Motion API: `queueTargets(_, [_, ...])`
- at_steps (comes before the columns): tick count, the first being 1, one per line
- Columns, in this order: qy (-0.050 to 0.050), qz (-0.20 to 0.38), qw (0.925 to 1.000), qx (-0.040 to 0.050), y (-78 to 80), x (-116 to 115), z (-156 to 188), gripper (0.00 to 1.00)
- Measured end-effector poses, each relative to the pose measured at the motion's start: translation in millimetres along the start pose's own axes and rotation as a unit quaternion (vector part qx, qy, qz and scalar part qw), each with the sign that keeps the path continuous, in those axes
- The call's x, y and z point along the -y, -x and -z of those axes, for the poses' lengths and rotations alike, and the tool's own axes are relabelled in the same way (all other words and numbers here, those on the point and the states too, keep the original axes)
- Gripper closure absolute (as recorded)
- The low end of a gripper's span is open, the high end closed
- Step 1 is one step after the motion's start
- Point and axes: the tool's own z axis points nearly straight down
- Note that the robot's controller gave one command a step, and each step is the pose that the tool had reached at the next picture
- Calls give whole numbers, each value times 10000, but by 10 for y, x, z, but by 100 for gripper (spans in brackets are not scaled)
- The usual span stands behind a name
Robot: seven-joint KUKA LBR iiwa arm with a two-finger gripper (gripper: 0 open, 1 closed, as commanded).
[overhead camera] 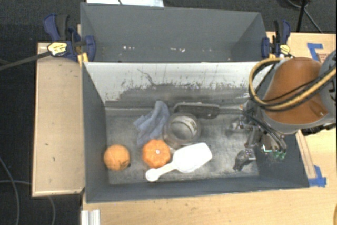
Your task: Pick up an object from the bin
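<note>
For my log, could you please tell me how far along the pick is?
Nothing looks picked: two oranges, scoop, cup and cloth lie on the bin floor. The claw is low over bare floor at the right, apart from them. Grasping and lifting remain.

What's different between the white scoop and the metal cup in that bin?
The white scoop is matt and pale; the metal cup is shiny grey. The scoop lies flat near the front, handle pointing front-left; the cup stands mouth-up behind it, a dark handle running right. Both have handles and lie close together mid-bin.
</note>
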Motion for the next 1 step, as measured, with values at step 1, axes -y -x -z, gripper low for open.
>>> queueTargets(1, [-5,14,10000,41,20,-1,38,0])
